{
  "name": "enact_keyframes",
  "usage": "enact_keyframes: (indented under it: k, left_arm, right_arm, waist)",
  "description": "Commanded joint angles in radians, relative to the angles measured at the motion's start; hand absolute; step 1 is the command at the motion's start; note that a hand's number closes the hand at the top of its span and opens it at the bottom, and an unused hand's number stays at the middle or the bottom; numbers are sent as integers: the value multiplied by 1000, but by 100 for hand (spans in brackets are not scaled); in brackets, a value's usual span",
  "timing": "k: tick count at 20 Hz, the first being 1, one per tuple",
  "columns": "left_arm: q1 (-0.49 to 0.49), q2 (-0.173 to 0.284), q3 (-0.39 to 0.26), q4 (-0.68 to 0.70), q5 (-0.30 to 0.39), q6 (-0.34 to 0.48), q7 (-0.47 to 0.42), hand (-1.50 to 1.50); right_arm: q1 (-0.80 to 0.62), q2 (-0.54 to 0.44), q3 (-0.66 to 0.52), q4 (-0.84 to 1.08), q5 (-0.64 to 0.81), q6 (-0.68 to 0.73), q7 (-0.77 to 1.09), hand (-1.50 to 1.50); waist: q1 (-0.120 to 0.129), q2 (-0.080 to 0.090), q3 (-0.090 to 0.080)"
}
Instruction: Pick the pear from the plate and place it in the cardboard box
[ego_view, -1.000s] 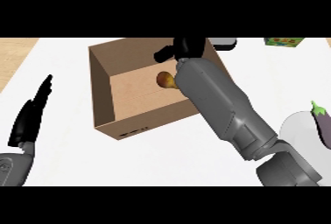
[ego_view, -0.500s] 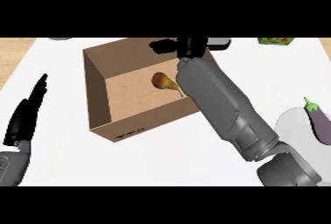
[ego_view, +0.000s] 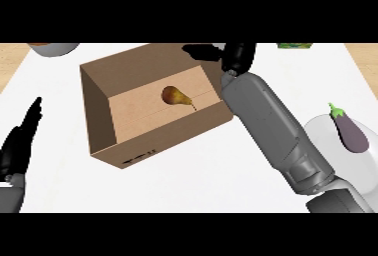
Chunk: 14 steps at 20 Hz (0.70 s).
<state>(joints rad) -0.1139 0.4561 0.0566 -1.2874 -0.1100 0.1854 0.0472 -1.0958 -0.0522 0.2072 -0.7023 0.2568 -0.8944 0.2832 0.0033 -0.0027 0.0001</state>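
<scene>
Black left hand (ego_view: 21, 142) rests open at the near left edge, fingers straight. White plate (ego_view: 325, 131) at the right carries an eggplant (ego_view: 350, 131). Farther in, the pear (ego_view: 175, 95) lies inside the cardboard box (ego_view: 118, 150): light, smooth, bruisable; grasp its wide body. Right hand (ego_view: 235, 54) sits beyond the box's far right rim, apart from the pear, fingers relaxed, holding nothing.

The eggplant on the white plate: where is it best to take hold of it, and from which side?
Probably from above, across the thick middle of the eggplant. It lies flat on the plate, green stem end away from the robot, so fingers can close on its long sides. The stem looks too thin to hold.
</scene>
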Motion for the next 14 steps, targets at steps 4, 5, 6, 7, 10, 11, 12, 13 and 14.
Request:
enact_keyframes:
  k: [4,5,6,7,10,11,12,13,14]
  left_arm:
    - [7,18,53,35,12,-13,-38,0]
    - [116,-23,10,-95,-8,20,-8,0]
    - [32,-4,27,-47,-11,20,44,0]
    - [80,-5,26,-14,-10,-4,-33,0]
    - [64,-25,11,-86,-25,25,54,0]
    - [95,-7,33,-80,-9,3,6,0]
    - [32,-11,31,-48,-12,2,34,0]
    - [33,-22,32,-39,-15,8,34,0]
    - [82,1,32,-105,-16,-8,30,0]
  right_arm:
    - [331,-119,32,-337,-2,45,25,-150]
    - [314,-195,32,-391,18,91,96,-150]
    - [389,-195,65,-476,19,111,111,-150]
    - [441,-218,64,-525,19,122,117,-150]
    - [563,-320,68,-739,11,188,174,-150]
    - [582,-358,72,-786,22,227,243,-150]
    - [624,-382,79,-847,11,259,222,-150]
    - [677,-411,55,-894,-15,279,224,-150]
    - [732,-440,50,-944,-24,297,209,-150]
  waist:
    - [-37,-6,0]
    - [-27,-13,0]
    - [-47,-14,0]
    - [-36,-9,-1]
    - [-41,-11,0]
    - [-36,-11,-1]
    - [-40,-8,-1]
    - [-36,-6,0]
    - [-28,-7,0]
